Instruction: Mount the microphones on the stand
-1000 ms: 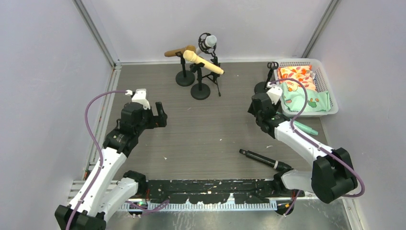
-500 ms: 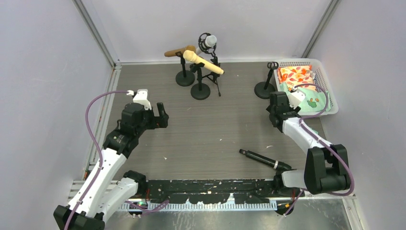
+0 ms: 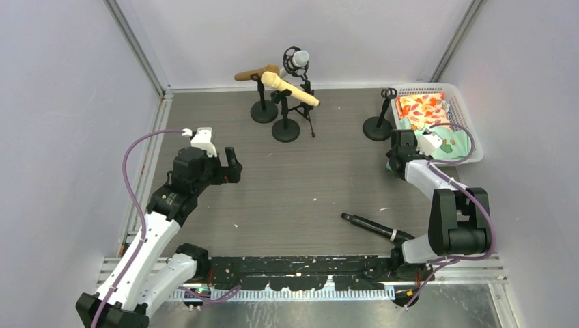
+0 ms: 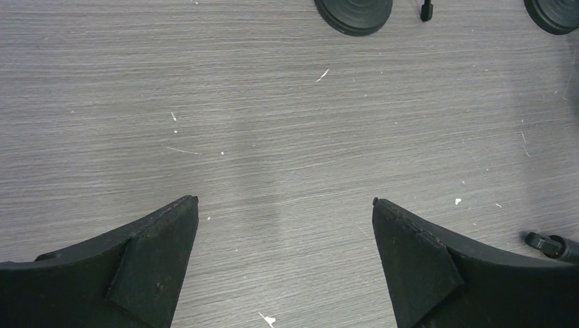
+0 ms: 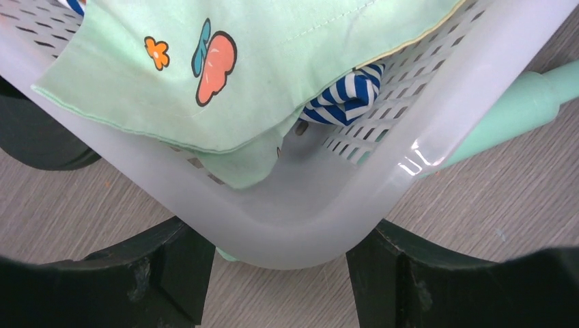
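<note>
Right wrist view: the right fingers [image 5: 157,273] stand apart and clamp nothing. The rounded corner of the white basket [image 5: 307,232] fills the gap between them; whether either pad touches the plastic I cannot tell. Just beyond that corner the teal microphone [image 5: 526,102] lies on the surface [image 5: 478,205]. It runs along the outside of the basket wall toward the upper right and is partly hidden by the corner. A green cloth [image 5: 273,61] printed with a carrot and a flower hangs over the rim, with a blue-and-white striped cloth [image 5: 345,96] under it against the wall.

From the left wrist, the left fingers [image 4: 153,266] are spread wide over grey woodgrain, holding nothing. Two round black bases of the stands [image 4: 354,9] show at the top edge.

Overhead, the right arm [image 3: 427,179] is folded toward the basket's near left corner, and the left arm [image 3: 160,225] hovers over the left half of the surface. The black microphone [image 3: 374,227] lies flat near the front edge, closer to the right base. At the back, three stands cluster together. The white microphone [image 3: 299,59] sits in a ring mount, while the gold microphone [image 3: 251,74] and the cream-yellow microphone [image 3: 290,89] rest tilted in clips. A fourth stand [image 3: 377,125] is just left of the basket.
</note>
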You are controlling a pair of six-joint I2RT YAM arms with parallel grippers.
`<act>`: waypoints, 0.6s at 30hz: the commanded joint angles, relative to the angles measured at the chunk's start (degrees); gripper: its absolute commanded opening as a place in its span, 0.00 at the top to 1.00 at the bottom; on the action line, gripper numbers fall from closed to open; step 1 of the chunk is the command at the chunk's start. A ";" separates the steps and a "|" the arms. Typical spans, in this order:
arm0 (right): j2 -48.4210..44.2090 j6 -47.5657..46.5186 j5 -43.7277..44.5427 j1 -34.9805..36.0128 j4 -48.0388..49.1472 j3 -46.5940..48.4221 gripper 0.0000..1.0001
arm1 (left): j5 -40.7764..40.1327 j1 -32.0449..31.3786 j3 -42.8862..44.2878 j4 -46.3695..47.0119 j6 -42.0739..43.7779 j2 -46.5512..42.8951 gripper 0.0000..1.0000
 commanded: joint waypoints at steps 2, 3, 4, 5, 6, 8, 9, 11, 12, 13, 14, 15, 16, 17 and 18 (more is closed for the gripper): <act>0.98 5.13 2.68 -2.76 1.56 1.93 0.31 | 1.66 -0.37 0.45 2.16 1.10 -0.97 0.00; 1.03 5.65 2.89 -2.93 1.42 1.83 0.30 | 1.74 -0.37 0.45 2.16 1.10 -0.96 0.00; 1.06 6.26 3.28 -3.04 1.17 1.74 0.30 | 1.82 -0.38 0.45 2.27 1.10 -0.98 0.00; 1.21 7.04 3.68 -3.12 0.70 1.69 0.30 | 1.87 -0.38 0.41 2.30 1.16 -0.96 0.00; 1.46 7.85 3.63 -3.33 0.03 1.91 0.30 | 2.05 -0.38 0.37 2.39 1.20 -0.96 0.00; 2.03 8.35 3.35 -3.57 -0.71 2.34 0.29 | 2.30 -0.38 0.28 2.55 1.19 -1.01 0.00; 2.26 8.66 3.34 -3.59 -1.39 2.69 0.29 | 2.50 -0.38 0.27 2.64 1.19 -0.97 0.00; 2.71 9.30 3.02 -3.59 -2.78 3.41 0.29 | 2.68 -0.42 0.32 2.67 1.21 -1.00 0.00; 3.03 9.64 2.73 -3.59 -3.40 3.70 0.28 | 2.75 -0.45 0.20 2.60 1.27 -1.04 0.00; 3.52 10.28 2.51 -3.59 -4.62 4.23 0.28 | 2.78 -0.47 0.19 2.62 1.27 -1.12 0.00; 4.20 11.27 2.29 -3.59 -6.49 5.28 0.28 | 2.75 -0.47 0.18 2.62 1.27 -1.13 0.00; 5.22 12.55 2.28 -3.59 -8.96 6.69 0.28 | 2.86 -0.46 0.11 2.67 1.27 -1.16 0.00; 6.73 13.75 2.34 -3.59 -11.49 8.05 0.29 | 2.96 -0.40 0.10 2.72 1.27 -1.16 0.00; 7.57 14.44 2.57 -3.59 -13.40 9.31 0.30 | 3.00 -0.46 0.10 2.75 1.27 -1.16 0.00; 8.95 15.09 2.79 -3.59 -14.90 10.16 0.31 | 3.02 -0.47 0.10 2.81 1.27 -1.14 0.00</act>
